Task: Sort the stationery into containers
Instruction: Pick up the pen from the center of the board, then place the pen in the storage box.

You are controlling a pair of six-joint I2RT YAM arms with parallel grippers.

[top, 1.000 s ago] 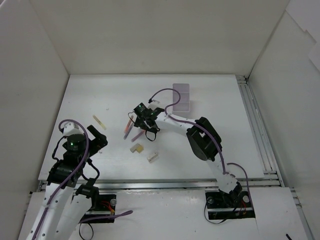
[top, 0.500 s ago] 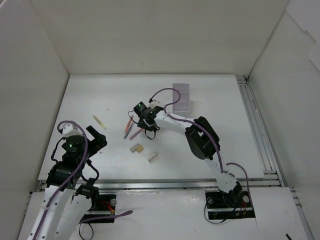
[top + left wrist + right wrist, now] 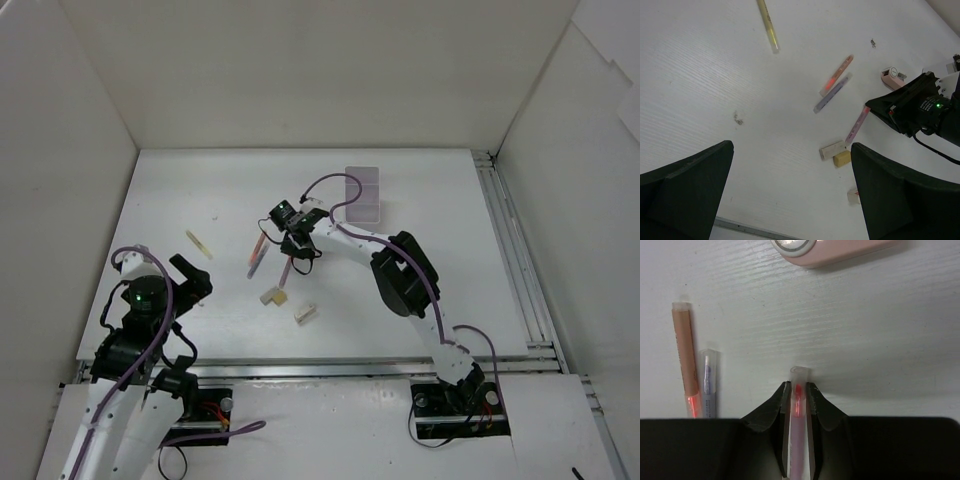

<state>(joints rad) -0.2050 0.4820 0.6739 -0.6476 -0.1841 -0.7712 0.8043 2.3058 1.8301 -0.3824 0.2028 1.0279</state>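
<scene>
The white table (image 3: 440,250) carries the purple-grey divided box (image 3: 363,193) at its far side, well apart from the loose pieces. My left pincer (image 3: 192,277) hangs with its jaws wide apart. My right pincer (image 3: 797,394) is clamped on a pink pen (image 3: 800,374), near an orange pen (image 3: 683,350) and a purple pen (image 3: 708,375). A pink eraser-like block (image 3: 840,250) lies beyond the pen's tip. The cream block (image 3: 832,149) sits just beside the tan block (image 3: 842,159).

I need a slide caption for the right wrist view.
Right fingers pinch a pink pen; an orange pen and a purple pen lie alongside.
</scene>
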